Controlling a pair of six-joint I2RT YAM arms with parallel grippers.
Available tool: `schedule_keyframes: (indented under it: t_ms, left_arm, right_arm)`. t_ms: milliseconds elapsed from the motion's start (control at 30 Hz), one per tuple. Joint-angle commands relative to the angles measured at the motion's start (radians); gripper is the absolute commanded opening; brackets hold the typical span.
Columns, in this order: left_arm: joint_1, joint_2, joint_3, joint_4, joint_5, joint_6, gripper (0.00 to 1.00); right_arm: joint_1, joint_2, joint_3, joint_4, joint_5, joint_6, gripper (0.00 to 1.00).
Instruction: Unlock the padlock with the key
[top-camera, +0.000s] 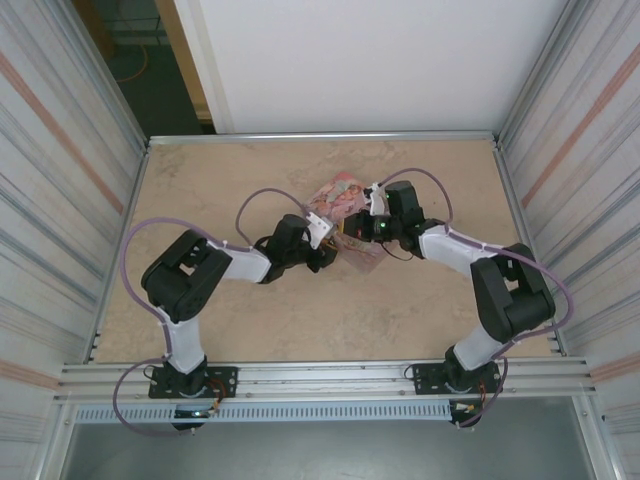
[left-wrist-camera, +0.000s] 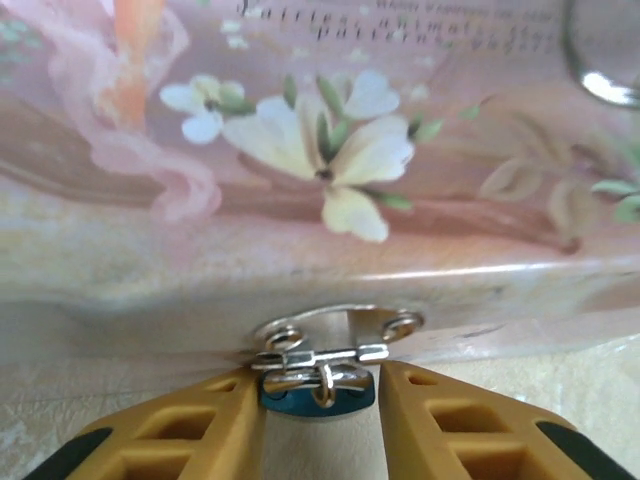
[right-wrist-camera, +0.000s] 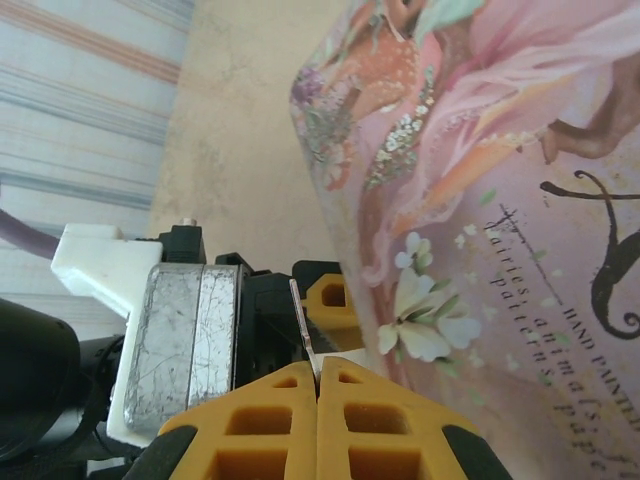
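pink tin (top-camera: 340, 192) lies mid desk (top-camera: 250, 320), both arms meeting at it. left wrist: blue padlock (left-wrist-camera: 318, 392) hangs at the tin's clasp, straight ahead between the fingers of the left hand (left-wrist-camera: 322, 400); gripping or not, i cannot tell. right wrist: right hand (right-wrist-camera: 318, 372) closed on the thin key (right-wrist-camera: 303, 320), blade pointing forward beside the tin.

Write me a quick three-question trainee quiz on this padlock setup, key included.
1. True or false: the right tool is shut on the key.
2. What does the left tool straddle? A) the padlock B) a screwdriver C) nothing
3. Fill in: the padlock sits at the hasp of the pink ___.
Key: 1 true; 2 A; 3 tin.
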Motion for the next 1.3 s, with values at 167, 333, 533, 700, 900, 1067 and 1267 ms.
schedule_keyframes:
  t_ms: [167,333,533,700,900,1067,1267]
  left_arm:
    - [-0.012,-0.098,0.054,-0.15,0.064,-0.077,0.3]
    - [-0.015,-0.083,0.063,-0.171,0.06,-0.088,0.33]
    - [-0.016,-0.019,0.097,-0.178,0.06,-0.077,0.32]
    - [-0.016,-0.017,0.116,-0.21,0.075,-0.089,0.3]
    - [-0.016,-0.016,0.117,-0.224,0.062,-0.093,0.36]
    - [-0.016,0.022,0.139,-0.227,0.042,-0.084,0.42]
    - [-0.009,0.055,0.156,-0.22,0.021,-0.084,0.44]
  right_arm:
    - [-0.015,-0.137,-0.061,-0.089,0.047,-0.038,0.0]
    - [-0.019,-0.191,-0.103,-0.116,0.067,-0.049,0.0]
    - [-0.023,-0.217,-0.117,-0.123,0.075,-0.049,0.0]
    - [-0.02,-0.227,-0.12,-0.127,0.074,-0.049,0.0]
    - [-0.015,-0.236,-0.142,-0.13,0.083,-0.054,0.0]
    - [-0.015,-0.241,-0.143,-0.133,0.087,-0.057,0.0]
    - [-0.015,-0.244,-0.142,-0.136,0.09,-0.061,0.0]
